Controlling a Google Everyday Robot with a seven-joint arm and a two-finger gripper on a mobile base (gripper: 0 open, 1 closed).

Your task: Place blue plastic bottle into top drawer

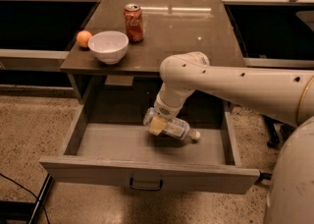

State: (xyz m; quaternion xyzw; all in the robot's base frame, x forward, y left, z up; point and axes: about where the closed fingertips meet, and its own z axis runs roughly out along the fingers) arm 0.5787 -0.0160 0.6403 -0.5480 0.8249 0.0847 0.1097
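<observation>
The top drawer [147,175] is pulled wide open under the table, its grey front panel with a small dark handle facing me. My gripper [158,123] reaches down into the drawer from the right on a white arm and is opening around the blue plastic bottle [176,128]. The bottle lies nearly flat, its white cap pointing right, low over or on the drawer floor near the back middle; I cannot tell if it touches.
On the table top [196,36] stand a red soda can [133,22], a white bowl [108,46] and an orange [84,38] at the left. A cable [19,188] runs across the speckled floor at the lower left.
</observation>
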